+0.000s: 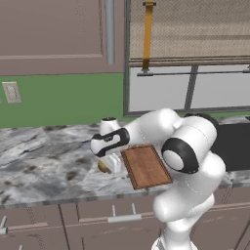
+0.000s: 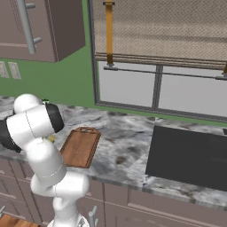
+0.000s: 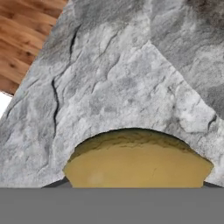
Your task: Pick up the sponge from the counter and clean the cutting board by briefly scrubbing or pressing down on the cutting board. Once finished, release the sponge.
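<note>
Hand view is giving you the closest look at the sponge: you are seeing a yellow-orange block with a rounded, slightly rough upper edge and a smoother, paler face below it. It is sitting at the bottom middle of this view, right between the places where the dark finger tips are rising, so the fingers are closing on the sponge and holding it from both sides. Around it the counter is showing as grey-and-white marbled stone with dark cracks and speckles. At the top left corner of this view you are looking at a piece of reddish-brown wood grain, which is the wooden floor beyond the counter's edge.

From the left base view, you are finding the gripper pointing down at the counter, just beside the left edge of the cutting board. A small yellow-orange part of the sponge is peeking out at the left of the white hand, low against the stone. I cannot tell whether it is touching the counter or not. The board is lying flat near the front edge of the counter, a wooden rectangle with a darker raised rim, much bigger than the sponge.

From the right base view, the cutting board is lying to the left of a black stovetop, well apart from it.
</note>
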Robot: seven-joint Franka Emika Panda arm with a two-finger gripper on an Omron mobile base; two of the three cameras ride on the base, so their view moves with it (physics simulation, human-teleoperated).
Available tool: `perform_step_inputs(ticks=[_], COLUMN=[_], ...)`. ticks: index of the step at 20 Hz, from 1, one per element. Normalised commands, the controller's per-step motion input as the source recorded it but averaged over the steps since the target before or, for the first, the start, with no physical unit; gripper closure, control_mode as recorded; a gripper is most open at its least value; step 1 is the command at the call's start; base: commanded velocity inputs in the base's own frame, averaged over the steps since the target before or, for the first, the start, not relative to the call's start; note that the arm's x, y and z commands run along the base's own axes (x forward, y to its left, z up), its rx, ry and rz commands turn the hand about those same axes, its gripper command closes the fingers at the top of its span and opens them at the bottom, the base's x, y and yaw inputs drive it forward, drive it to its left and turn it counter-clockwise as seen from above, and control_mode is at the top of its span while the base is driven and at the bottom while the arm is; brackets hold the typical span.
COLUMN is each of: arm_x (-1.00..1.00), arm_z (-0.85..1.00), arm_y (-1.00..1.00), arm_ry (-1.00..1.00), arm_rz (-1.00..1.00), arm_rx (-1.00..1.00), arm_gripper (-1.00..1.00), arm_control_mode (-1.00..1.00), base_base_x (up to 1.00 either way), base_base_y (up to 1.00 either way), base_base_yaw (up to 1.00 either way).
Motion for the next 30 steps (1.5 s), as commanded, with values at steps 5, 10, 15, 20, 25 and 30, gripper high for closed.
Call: perform_step_inputs(ticks=[5,10,15,20,25,30], arm_x=[0.20,0.12,-0.02,-0.16,-0.30,-0.61], arm_z=[-0.39,-0.36,-0.03,0.20,0.59,0.75], arm_y=[0.27,0.18,-0.08,-0.20,-0.28,-0.25], arm_ry=[0.00,0.00,-0.01,-0.06,-0.08,-0.10], arm_rz=[0.00,0.00,0.00,0.00,0.00,0.00], arm_rx=[-0.08,-0.04,0.00,0.00,0.00,0.01], arm_gripper=[1.00,-1.00,-1.00,-1.00,-1.00,-1.00], arm_control_mode=[-1.00,-1.00,-1.00,-1.00,-1.00,-1.00], base_base_x=[0.00,0.00,0.00,0.00,0.00,0.00], base_base_y=[0.00,0.00,0.00,0.00,0.00,0.00], base_base_yaw=[0.00,0.00,0.00,0.00,0.00,0.00])
